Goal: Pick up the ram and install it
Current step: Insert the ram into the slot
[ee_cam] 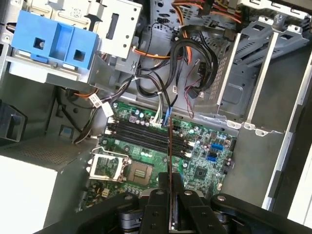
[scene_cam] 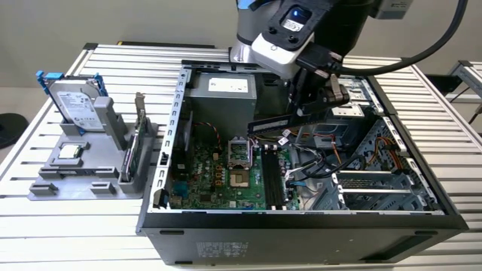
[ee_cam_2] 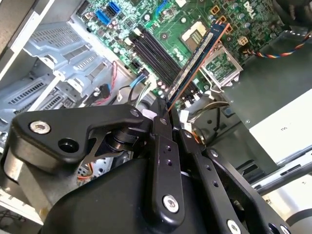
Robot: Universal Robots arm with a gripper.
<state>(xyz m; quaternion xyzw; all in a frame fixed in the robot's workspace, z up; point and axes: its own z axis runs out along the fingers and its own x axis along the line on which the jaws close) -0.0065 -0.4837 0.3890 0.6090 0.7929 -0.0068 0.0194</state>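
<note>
The ram point(scene_cam: 280, 123) is a long dark stick held level above the open computer case point(scene_cam: 173, 169). My gripper point(scene_cam: 312, 114) is shut on it near its middle. In the second wrist view the ram point(ee_cam_2: 197, 61) juts from the gripper point(ee_cam_2: 168, 116) over the black memory slots point(ee_cam_2: 156, 53), at an angle to them. Seen edge-on in the first wrist view, the ram point(ee_cam: 169, 146) runs from the gripper point(ee_cam: 170, 184) across the slots point(ee_cam: 141, 136) on the green motherboard point(ee_cam: 204, 168). It hangs apart from the slots point(scene_cam: 272, 179).
The CPU socket point(scene_cam: 239, 153) lies beside the slots, with the grey power supply point(scene_cam: 222, 93) behind it. Cable bundles point(ee_cam: 190, 63) hang near the slots' far end. On the exterior view's left, a grey fixture point(scene_cam: 75, 183) holds a hard drive point(scene_cam: 75, 104), a silver chip point(scene_cam: 69, 151) and a bracketed card point(scene_cam: 135, 144).
</note>
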